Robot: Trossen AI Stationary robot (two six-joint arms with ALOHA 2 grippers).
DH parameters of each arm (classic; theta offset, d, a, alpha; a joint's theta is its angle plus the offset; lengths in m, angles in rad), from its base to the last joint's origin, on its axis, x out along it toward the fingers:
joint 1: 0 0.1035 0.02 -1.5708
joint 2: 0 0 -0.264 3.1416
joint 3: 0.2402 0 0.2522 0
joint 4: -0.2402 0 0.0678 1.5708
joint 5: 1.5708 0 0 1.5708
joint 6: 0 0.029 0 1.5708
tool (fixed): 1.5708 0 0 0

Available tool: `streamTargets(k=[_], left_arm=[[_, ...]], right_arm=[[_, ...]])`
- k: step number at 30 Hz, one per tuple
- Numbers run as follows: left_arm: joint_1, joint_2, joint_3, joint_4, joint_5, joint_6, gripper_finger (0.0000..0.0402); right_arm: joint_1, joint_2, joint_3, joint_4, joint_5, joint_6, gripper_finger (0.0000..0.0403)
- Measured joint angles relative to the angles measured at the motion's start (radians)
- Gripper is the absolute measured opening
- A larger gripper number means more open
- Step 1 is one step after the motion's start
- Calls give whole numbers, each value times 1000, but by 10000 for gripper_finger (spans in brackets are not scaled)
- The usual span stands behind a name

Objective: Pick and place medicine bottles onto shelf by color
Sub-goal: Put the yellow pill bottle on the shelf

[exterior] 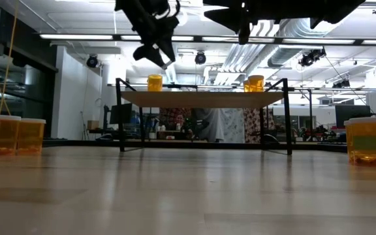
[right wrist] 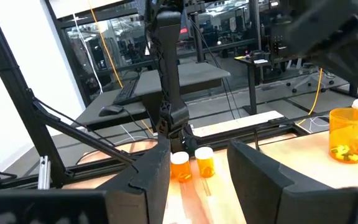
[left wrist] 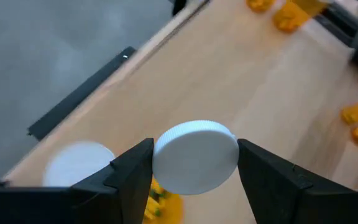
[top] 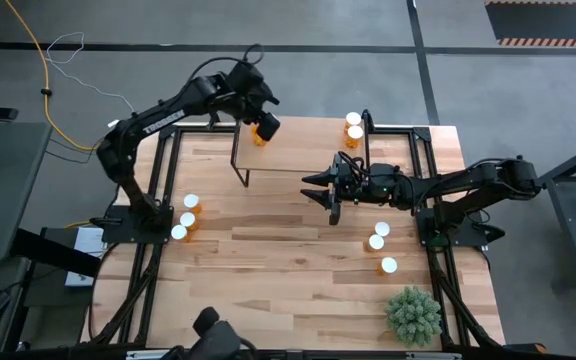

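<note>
My left gripper (top: 259, 120) hangs over the far left end of the light-wood shelf (top: 298, 155), shut on a loose white bottle cap (left wrist: 196, 155). A bottle (exterior: 155, 82) stands on the shelf's left end below it, and its cap also shows in the left wrist view (left wrist: 79, 165). Two bottles (top: 354, 127) stand at the shelf's far right end. My right gripper (top: 326, 192) is open and empty above the table by the shelf's near right side, pointing toward the table's left. My left gripper pinches the white cap between its two fingers at the sides. The fingers (left wrist: 132, 171) slant down from the table's left. The cap is lifted clear above the shelf, another orange bottle standing open below it.
Three bottles (top: 186, 218) stand on the table at the left, near the left arm's base. Three more (top: 380, 245) stand at the right. A green spiky plant (top: 413, 314) sits at the near right corner. The shelf stands on thin black legs (exterior: 120, 116).
</note>
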Motion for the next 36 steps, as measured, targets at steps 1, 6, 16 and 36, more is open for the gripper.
streamTargets(k=[1,6,16,36], left_arm=[[0,9,6,-1,-6,2,207],[-5,18,12,4,-120,20,207],[-19,27,12,77,-172,46,207],[-39,74,-32,6,-231,65,206]], right_arm=[[0,0,0,0,0,0,152],[0,0,0,-7,0,0,152],[0,0,0,-7,0,1,152],[0,0,0,-6,-7,-1,152]])
